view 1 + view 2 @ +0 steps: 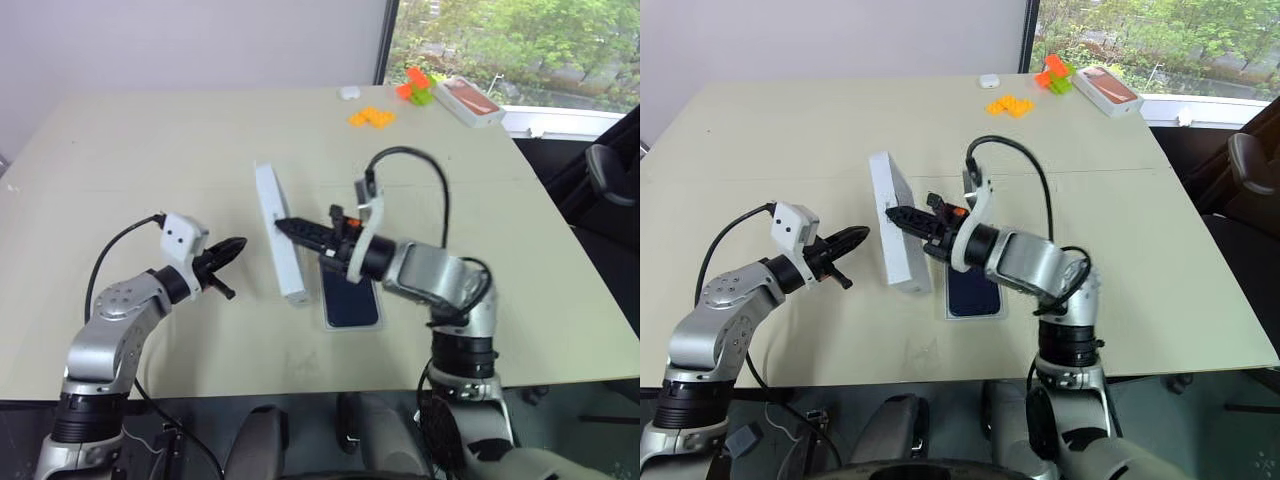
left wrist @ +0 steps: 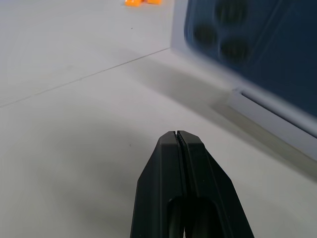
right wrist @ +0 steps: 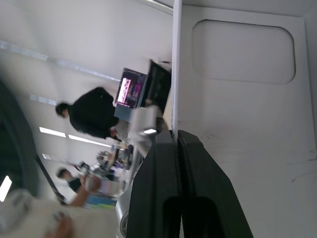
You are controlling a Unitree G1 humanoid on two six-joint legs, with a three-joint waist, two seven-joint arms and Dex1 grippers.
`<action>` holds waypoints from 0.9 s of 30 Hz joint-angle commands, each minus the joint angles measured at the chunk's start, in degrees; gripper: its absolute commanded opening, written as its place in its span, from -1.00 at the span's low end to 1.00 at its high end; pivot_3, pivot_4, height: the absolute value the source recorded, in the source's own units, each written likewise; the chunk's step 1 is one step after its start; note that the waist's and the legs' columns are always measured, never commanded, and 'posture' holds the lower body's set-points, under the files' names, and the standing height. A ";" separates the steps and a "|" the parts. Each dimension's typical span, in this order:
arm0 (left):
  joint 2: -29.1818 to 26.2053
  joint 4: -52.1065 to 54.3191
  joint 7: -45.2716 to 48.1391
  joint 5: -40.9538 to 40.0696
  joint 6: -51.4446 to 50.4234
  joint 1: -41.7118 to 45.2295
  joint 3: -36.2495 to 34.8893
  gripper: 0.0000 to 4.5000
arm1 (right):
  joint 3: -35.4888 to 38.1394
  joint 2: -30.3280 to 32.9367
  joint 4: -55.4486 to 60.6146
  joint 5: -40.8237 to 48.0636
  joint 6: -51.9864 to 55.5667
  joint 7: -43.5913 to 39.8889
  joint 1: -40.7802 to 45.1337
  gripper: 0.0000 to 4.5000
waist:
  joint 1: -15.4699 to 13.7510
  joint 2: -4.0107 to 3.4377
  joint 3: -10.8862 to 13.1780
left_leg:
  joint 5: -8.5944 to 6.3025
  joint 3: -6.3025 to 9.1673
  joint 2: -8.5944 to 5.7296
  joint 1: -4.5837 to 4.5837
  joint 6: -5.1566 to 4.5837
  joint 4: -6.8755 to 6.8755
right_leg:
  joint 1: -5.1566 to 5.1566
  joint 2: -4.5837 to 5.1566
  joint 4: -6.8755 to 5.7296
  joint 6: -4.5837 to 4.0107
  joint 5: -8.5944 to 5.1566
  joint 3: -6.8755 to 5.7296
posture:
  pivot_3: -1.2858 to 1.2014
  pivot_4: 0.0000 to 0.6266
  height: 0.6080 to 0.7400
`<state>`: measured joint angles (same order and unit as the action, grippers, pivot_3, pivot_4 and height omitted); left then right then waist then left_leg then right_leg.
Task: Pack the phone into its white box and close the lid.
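Note:
The dark navy phone lies flat in the white box near the table's front, under my right forearm. Just left of it the lid is held tilted in the air. Its white inside, which has a rounded recess, faces my right gripper. My right gripper is shut on the lid's rim, holding the lid. My left gripper is shut and empty, a short gap left of the lid. In the left wrist view the lid's outer face looks dark blue with a white rim.
At the table's far right corner lie an orange-topped box, an orange and green toy, flat orange pieces and a small white object. A black chair stands off the right edge. People show beyond the lid.

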<state>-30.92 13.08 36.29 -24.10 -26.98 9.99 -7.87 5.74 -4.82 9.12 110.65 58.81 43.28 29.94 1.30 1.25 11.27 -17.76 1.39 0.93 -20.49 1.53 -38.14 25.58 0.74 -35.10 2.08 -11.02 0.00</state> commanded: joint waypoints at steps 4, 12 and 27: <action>-0.71 2.42 -0.59 0.15 0.80 -0.84 -1.31 -0.98 | -2.07 -3.00 1.47 2.35 -7.96 7.23 -2.42 -0.97 | 0.00 0.00 0.00 | 0.00 0.06 0.05 0.00 0.00 0.01 | 0.00 -0.06 0.00 0.00 -0.01 0.01 | 0.03 -0.52 0.89; 1.10 3.29 -1.35 0.27 0.16 0.34 1.48 -0.98 | -2.64 0.92 3.14 2.35 -10.26 7.33 -2.69 0.25 | -0.03 -0.01 0.01 | 0.00 0.08 0.06 0.02 0.00 0.01 | 0.00 -0.11 0.00 -0.13 -0.09 0.00 | 0.03 -0.52 0.89; 10.13 -0.71 -1.56 3.12 0.57 8.93 12.12 -0.98 | -0.96 30.67 3.37 -9.14 -5.00 -12.32 0.71 0.97 | -0.23 -0.02 0.01 | -0.14 -0.14 -0.03 -0.14 -0.25 0.03 | -0.01 -0.16 0.10 0.06 -0.06 0.13 | 0.03 -0.52 0.89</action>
<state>-21.13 11.37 34.40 -21.04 -27.14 17.98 3.77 3.94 24.94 10.99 103.03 53.30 34.16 29.03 1.07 1.23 11.29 -17.90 1.27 0.93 -20.59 1.28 -38.11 25.58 0.53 -34.99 2.14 -11.08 0.13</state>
